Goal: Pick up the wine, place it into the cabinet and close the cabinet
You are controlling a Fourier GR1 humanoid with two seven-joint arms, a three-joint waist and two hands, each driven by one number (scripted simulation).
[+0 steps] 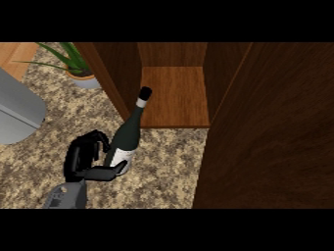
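A dark wine bottle with a white label and a black cap stands tilted over the granite counter, its neck leaning up and right toward the cabinet. My left hand is curled round the bottle's lower part, thumb across the label. The cabinet is open, and its wooden shelf lies just beyond the bottle's cap. Its door stands swung out at the right, filling that side of the view. My right hand does not show.
A grey appliance sits at the left edge. A potted green plant stands at the back left, beside the cabinet's left wall. Speckled counter stretches between my hand and the door.
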